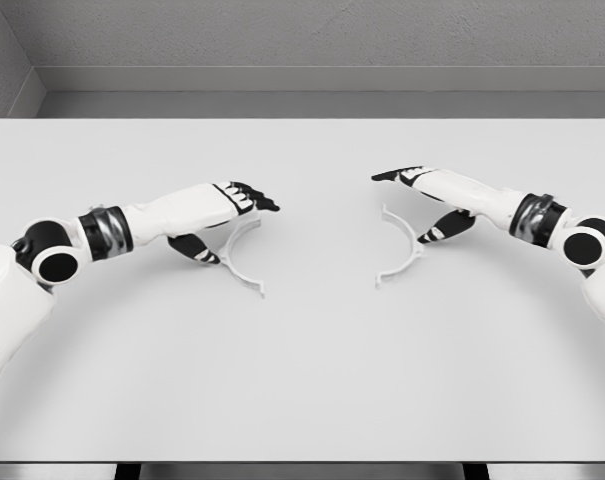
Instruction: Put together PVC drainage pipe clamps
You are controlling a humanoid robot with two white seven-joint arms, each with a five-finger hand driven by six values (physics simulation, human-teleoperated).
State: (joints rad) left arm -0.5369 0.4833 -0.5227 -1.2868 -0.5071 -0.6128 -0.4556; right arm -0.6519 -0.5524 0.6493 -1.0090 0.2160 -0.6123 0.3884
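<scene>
Lying on the desk (302,400) well apart, the two clamp halves bow outward, hollows facing, long axes running near to far. Left hand (222,225) is over the left half (244,262), right hand (432,205) over the right half (402,250); fingers extended, gripping nothing visibly. Each should pinch mid-arc, keeping tabs level.

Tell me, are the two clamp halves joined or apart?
Apart: the left clamp half and right clamp half lie separately on the table, bare surface between them.
</scene>
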